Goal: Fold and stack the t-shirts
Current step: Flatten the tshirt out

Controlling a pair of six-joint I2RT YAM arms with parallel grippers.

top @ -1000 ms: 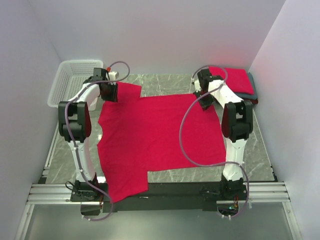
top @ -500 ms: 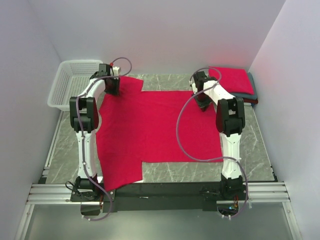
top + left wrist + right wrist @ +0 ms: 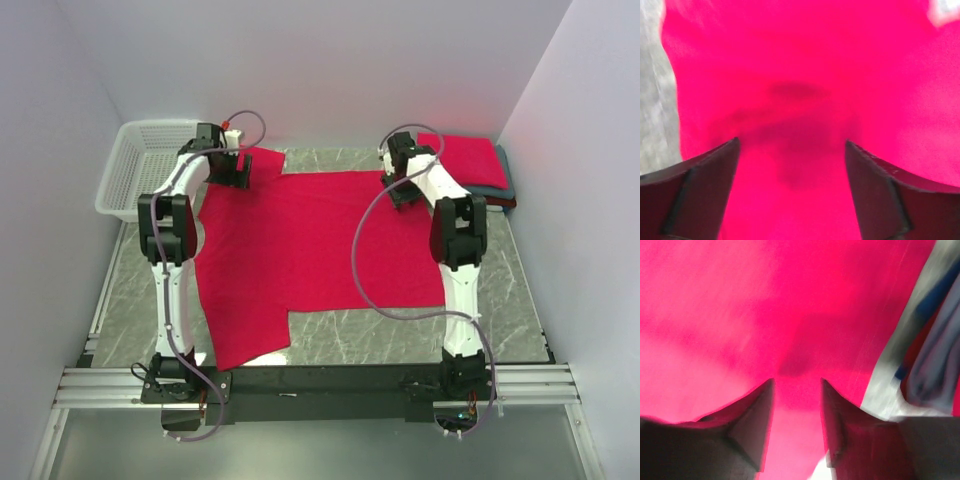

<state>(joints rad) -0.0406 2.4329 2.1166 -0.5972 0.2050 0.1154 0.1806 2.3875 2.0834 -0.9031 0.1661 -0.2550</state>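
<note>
A bright crimson t-shirt [image 3: 310, 250] lies spread flat across the table, one sleeve [image 3: 264, 160] at the far left and the other at the near left edge. My left gripper [image 3: 240, 172] hovers over the far left sleeve; in the left wrist view it [image 3: 792, 145] stands wide open with only red cloth [image 3: 805, 75] below. My right gripper [image 3: 404, 190] is over the shirt's far right edge; its jaws [image 3: 797, 382] are parted above the cloth [image 3: 765, 305], gripping nothing. Folded t-shirts [image 3: 468, 160], red on top of grey, are stacked at the back right.
A white lattice basket [image 3: 140, 165] stands at the back left corner. The folded stack's grey and dark layers [image 3: 935, 355] show just right of my right fingers. Grey marble table [image 3: 500, 290] shows around the shirt; walls close in on three sides.
Both arms carried the shirt's far edge toward the back wall, stretching it flat, then both grippers opened and let go of the cloth.
</note>
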